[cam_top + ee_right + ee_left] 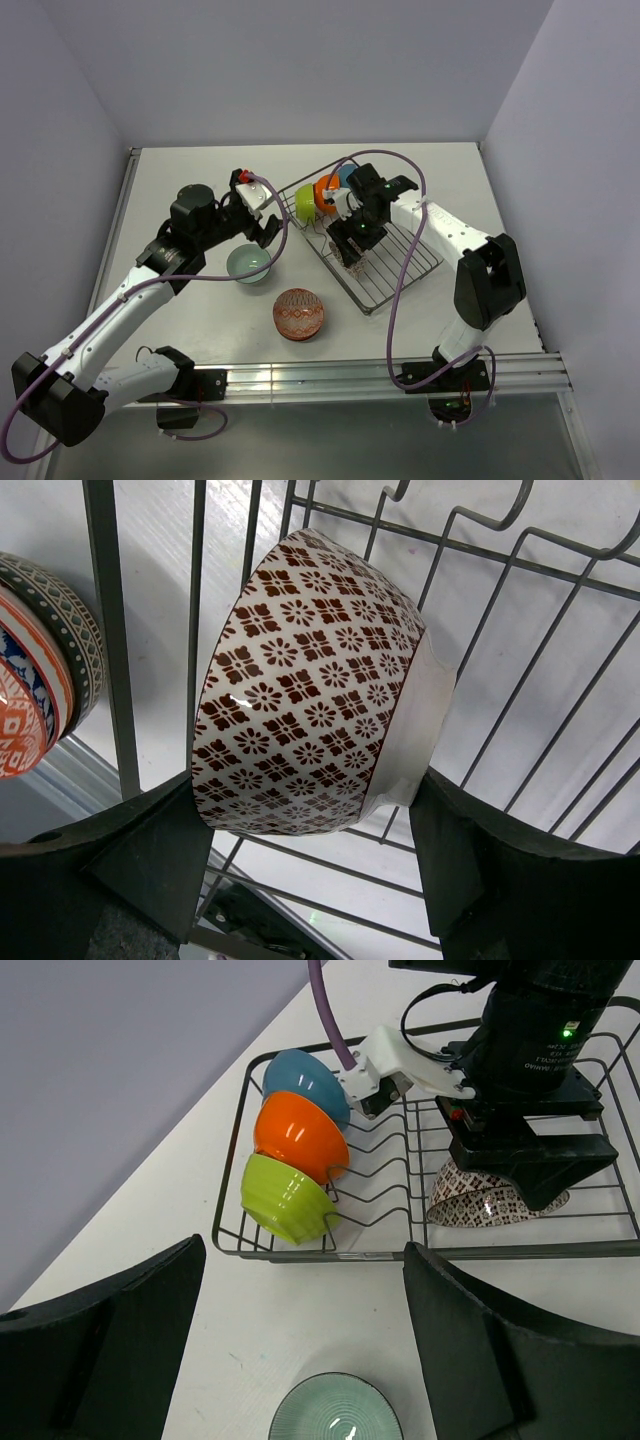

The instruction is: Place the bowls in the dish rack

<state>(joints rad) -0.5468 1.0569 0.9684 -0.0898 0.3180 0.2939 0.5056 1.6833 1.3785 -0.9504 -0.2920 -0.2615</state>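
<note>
The dish rack point(402, 268) stands right of centre on the table. Three bowls stand on edge in a row at its far end: lime green point(285, 1195), orange point(295, 1135) and blue point(305, 1080). My right gripper point(300, 790) hangs over the rack's near part, shut on a dark brown patterned bowl point(310, 680) that lies tilted on its side against the wires. A teal-green bowl point(250, 263) sits upright on the table left of the rack, under my open left gripper point(305, 1255). A red-orange patterned bowl point(299, 314) sits near the front.
The right arm point(530, 1050) reaches across the rack's middle, a purple cable point(405, 250) looping beside it. Grey walls close in the table on three sides. A metal rail point(380, 372) runs along the near edge.
</note>
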